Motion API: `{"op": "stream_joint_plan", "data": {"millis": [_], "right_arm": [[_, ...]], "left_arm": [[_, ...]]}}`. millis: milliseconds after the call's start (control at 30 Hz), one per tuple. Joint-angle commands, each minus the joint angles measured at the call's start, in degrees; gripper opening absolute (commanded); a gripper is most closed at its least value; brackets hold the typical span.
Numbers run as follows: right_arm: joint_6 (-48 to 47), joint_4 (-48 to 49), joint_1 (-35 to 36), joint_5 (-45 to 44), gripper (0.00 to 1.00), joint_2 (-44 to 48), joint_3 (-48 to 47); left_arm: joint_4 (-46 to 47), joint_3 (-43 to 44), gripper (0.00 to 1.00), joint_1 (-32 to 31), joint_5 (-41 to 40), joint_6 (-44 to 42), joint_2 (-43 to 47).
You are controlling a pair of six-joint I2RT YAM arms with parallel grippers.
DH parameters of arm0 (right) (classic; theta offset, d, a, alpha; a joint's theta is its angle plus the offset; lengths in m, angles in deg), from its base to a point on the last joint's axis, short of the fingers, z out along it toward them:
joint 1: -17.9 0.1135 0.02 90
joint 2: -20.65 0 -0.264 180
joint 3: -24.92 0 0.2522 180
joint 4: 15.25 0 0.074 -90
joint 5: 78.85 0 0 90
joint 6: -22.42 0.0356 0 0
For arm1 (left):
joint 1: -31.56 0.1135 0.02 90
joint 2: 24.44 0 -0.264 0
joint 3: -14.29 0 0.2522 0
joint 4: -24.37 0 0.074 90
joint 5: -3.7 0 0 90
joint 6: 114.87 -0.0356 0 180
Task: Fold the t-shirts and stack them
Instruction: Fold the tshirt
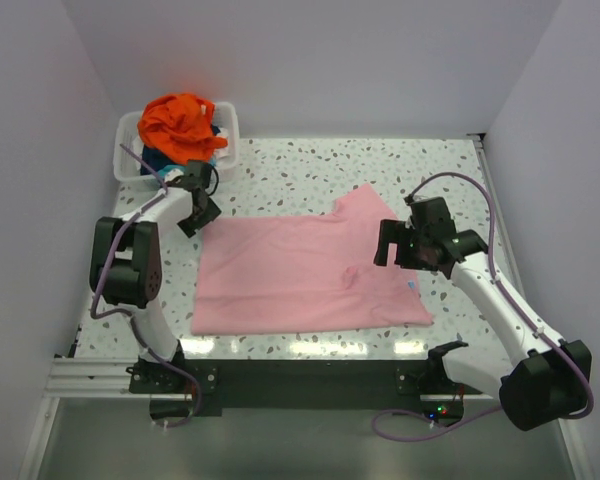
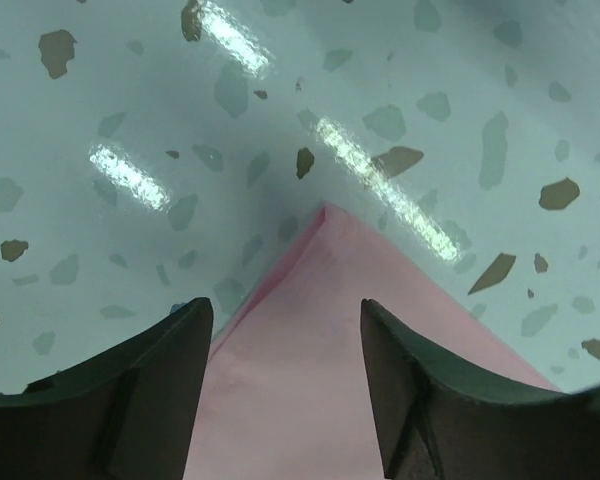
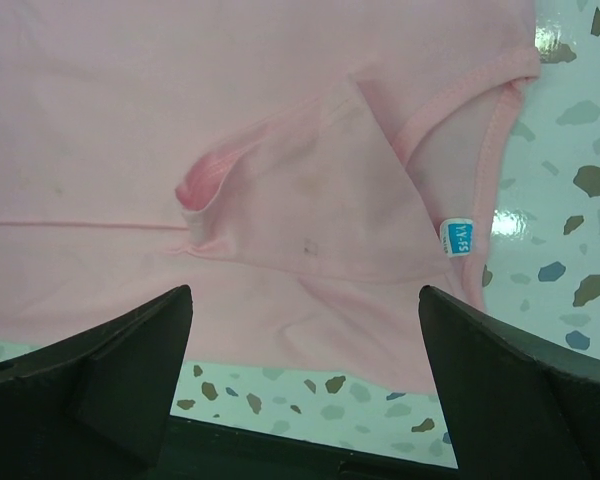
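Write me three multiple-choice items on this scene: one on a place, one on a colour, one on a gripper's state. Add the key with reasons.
1. Where on the table does the white bin stand?
A. far left corner
B. far right corner
C. between the arm bases

2. What colour is the t-shirt spread flat?
A. teal
B. light pink
C. dark blue

3. How is the left gripper?
A. shut on cloth
B. shut on nothing
C. open over the t-shirt's corner

Key:
1 A, the top view shows it at the far left.
2 B, all three views show pink cloth.
3 C, its fingers stand apart with the cloth's corner showing between them.
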Motion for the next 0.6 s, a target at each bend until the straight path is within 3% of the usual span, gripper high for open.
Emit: {"op": "stream_joint_plan", "data": {"millis": [0, 567], "right_arm": [[-1.61, 1.54, -0.31, 0.37, 0.99, 0.05, -0.11], [-2.13, 2.68, -0.23, 0.19, 0.99, -0.31, 0.68]], "left_arm": [[4.38, 2.53, 0.63, 2.09, -1.89, -1.95, -1.28], [9.4, 2.45, 0.37, 2.36, 1.9, -1.87, -7.79]]}}
